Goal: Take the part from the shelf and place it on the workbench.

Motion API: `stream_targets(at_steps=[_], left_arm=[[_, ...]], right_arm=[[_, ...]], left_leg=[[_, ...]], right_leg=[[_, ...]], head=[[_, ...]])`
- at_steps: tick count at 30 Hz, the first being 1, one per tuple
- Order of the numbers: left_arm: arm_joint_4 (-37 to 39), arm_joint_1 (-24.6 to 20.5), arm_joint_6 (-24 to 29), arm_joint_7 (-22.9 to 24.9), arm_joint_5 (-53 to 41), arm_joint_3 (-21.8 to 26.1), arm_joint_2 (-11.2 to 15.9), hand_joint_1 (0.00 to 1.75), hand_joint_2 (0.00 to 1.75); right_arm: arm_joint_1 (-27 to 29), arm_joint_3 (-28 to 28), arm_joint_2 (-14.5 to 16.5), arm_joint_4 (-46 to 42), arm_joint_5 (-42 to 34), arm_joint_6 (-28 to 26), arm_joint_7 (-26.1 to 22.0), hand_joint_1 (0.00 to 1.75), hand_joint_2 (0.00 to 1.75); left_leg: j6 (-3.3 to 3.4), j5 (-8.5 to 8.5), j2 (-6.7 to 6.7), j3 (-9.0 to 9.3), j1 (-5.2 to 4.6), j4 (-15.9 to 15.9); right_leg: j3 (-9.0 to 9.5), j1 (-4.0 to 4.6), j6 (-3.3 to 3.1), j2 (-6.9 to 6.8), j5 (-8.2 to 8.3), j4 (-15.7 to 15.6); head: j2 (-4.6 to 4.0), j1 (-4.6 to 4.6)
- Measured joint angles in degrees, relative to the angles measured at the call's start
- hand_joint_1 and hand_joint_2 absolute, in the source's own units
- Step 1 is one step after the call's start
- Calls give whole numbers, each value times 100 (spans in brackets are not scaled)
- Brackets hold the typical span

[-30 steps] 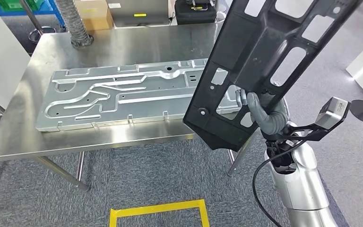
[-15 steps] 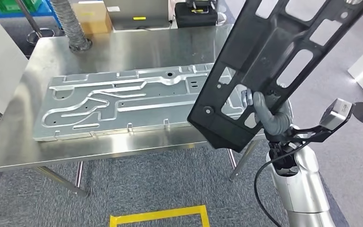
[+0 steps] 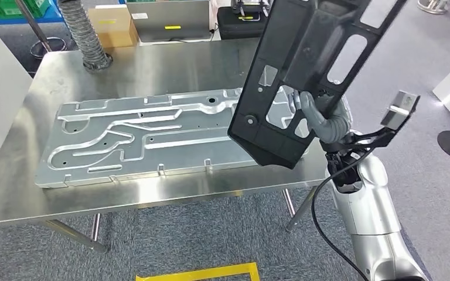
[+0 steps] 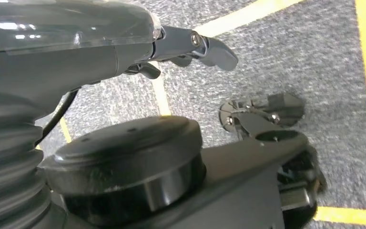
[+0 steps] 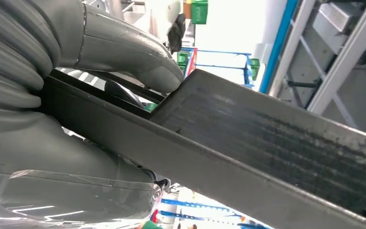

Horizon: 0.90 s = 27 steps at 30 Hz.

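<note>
Workbench (ref. landmark): now sits lower and closer in head view vs. 1 s ago, so camera/robot has advanced toward it; bench items not displaced. Silver plate lies flat on bench centre. Black part: held tilted above bench's right end, lower corner over plate's right edge, not touching. It has shifted left and up rel. to bench edge. Right hand clasps part through a cut-out. Left hand hangs by floor, fingers apart, holding nothing. Judgement: carry phase nearly done; lowering pending.
</note>
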Motion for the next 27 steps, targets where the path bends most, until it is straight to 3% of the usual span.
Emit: stream_targets(at_steps=[2,3,6,7,8,9,11,13,16,18,21,22,23,24,26,27], left_arm=[[0,6,2,-11,8,2,-2,0,175],[0,7,4,-16,10,3,-3,0,175],[0,17,10,-25,14,4,-3,0,175],[0,26,10,-27,15,5,-3,0,175],[0,35,10,-28,15,5,-3,0,175],[0,42,10,-30,15,5,-3,0,175],[0,47,10,-34,15,5,-5,0,175],[0,43,10,-35,15,5,-9,0,175],[0,47,14,-34,6,5,-14,0,175],[0,47,20,-34,0,5,-13,0,175],[0,52,20,-39,1,6,-10,0,175],[0,51,18,-46,3,7,-9,0,175],[0,47,17,-55,5,8,-7,0,175],[0,44,16,-68,7,9,-5,0,175],[0,50,15,-90,15,11,-3,0,175],[0,57,15,-100,21,13,-2,0,175]], right_arm=[[-120,44,3,111,16,-2,3,175,175],[-183,55,9,166,20,-1,4,175,175],[-281,73,38,302,25,8,6,175,175],[-282,83,46,343,26,9,8,175,175],[-281,93,55,382,26,9,9,175,175],[-283,101,61,413,26,9,11,175,175],[-299,108,72,458,26,9,12,175,175],[-328,114,86,497,33,8,18,175,175],[-375,129,96,572,89,-3,39,175,175],[-436,143,96,633,155,-24,40,175,175],[-545,177,93,759,306,-94,20,175,175],[-560,183,92,810,350,-118,9,175,175],[-567,189,92,864,393,-141,-6,175,175],[-573,194,92,917,436,-159,-23,175,175],[-600,203,92,1012,533,-205,-69,175,175],[-623,207,90,1048,582,-226,-94,175,175]], left_leg=[[71,-5,-12,27,8,-39],[103,-7,-14,47,16,-60],[163,-61,-14,97,9,-69],[169,-89,-17,123,4,-65],[168,-122,-22,160,-1,-61],[163,-159,-29,209,-4,-58],[138,-242,-42,318,-18,-55],[87,-307,-54,369,-37,-48],[4,-364,-57,383,-38,-64],[-54,-500,-53,305,-35,148],[-122,-917,-51,-261,5,1224],[-140,-968,-50,-449,19,1520],[-153,-901,-49,-549,32,1620],[-160,-724,-47,-537,44,1489],[-151,-232,-35,-272,64,768],[-139,-80,-28,-130,58,438]], right_leg=[[-28,-22,69,-18,-78,94],[-120,-28,96,-25,-178,283],[-757,-33,140,-32,-575,1373],[-946,-34,145,-33,-590,1623],[-1037,-34,143,-33,-487,1664],[-1010,-33,131,-34,-274,1470],[-729,-17,82,-31,225,701],[-523,16,23,-22,430,170],[-479,23,-56,-14,391,64],[-418,-13,-116,-21,372,19],[-350,-24,-181,-31,324,-2],[-332,-24,-185,-30,306,-1],[-308,-25,-181,-27,285,2],[-277,-27,-172,-21,260,8],[-210,-32,-140,-9,197,31],[-190,-26,-117,-2,169,46]], head=[[0,0],[0,0],[0,0],[0,0],[0,0],[0,0],[0,0],[0,0],[0,-2],[0,-2],[0,-2],[0,-2],[0,-2],[0,-2],[0,-2],[0,-2]])
